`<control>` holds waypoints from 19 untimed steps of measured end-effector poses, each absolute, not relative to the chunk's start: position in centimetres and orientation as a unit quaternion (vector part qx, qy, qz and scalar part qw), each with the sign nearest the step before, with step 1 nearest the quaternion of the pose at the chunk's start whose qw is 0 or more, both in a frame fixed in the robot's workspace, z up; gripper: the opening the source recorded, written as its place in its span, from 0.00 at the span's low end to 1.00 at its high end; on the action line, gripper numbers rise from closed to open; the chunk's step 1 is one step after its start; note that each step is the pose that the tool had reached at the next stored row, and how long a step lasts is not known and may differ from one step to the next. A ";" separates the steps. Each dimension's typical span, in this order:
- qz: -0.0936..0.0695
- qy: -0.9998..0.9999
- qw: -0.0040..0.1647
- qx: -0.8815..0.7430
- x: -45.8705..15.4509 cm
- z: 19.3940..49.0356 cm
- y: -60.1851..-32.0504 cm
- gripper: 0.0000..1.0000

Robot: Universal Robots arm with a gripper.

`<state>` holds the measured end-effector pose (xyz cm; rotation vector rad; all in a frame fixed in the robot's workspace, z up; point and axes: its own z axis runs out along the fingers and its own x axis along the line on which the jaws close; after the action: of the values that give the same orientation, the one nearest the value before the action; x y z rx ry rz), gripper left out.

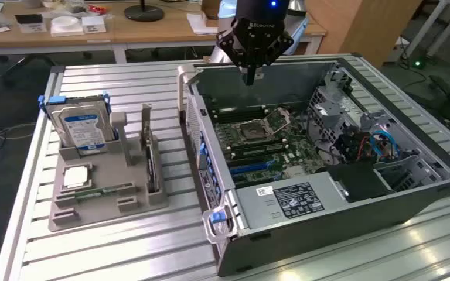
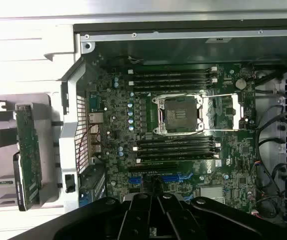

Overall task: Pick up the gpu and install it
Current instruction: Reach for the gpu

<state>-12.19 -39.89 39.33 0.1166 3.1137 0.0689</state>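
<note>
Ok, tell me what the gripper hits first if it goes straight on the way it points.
Most likely the green motherboard on the floor of the open black computer case, around its blue expansion slots. Nothing shows between the gripper and the board, though depth is unclear.

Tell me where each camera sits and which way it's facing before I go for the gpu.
Exterior view: off the arm, high, looking down on the table, the parts holder and the open computer case; the gripper hangs over the case's far wall.
Wrist view: on the wrist, looking down into the case at the motherboard; the gripper shows in the foreground.
Shared: the motherboard and the gpu, standing on edge in the holder.
</note>
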 end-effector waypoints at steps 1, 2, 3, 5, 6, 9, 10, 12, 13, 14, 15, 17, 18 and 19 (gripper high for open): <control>0.022 0.999 0.012 0.037 -12.2 39.3 -39.9 0.11; 0.022 0.999 0.012 0.037 -12.2 39.3 -39.9 0.11; 0.022 0.999 0.012 0.037 -12.2 39.3 -39.9 0.11; 0.022 0.999 0.012 0.037 -12.2 39.3 -39.9 0.11; 0.022 0.999 0.012 0.038 -12.3 39.3 -39.9 0.11; 0.022 0.999 0.012 0.037 -12.5 39.3 -39.9 0.11; 0.022 0.999 0.012 0.037 -12.6 39.3 -39.9 0.11; 0.022 0.999 0.012 0.037 -12.9 39.3 -39.9 0.11; 0.022 0.999 0.012 0.037 -13.0 39.3 -39.9 0.11; 0.022 0.999 0.012 0.037 -13.1 39.3 -39.9 0.11; 0.022 0.999 0.012 0.037 -13.2 39.3 -39.9 0.11; 0.022 0.999 0.012 0.037 -13.4 39.3 -39.9 0.11; 0.022 0.999 0.012 0.037 -13.5 39.3 -39.9 0.11; 0.022 0.999 0.013 0.037 -13.6 39.3 -39.9 0.11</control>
<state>-13.65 -39.89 39.33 0.1165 3.1136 0.0688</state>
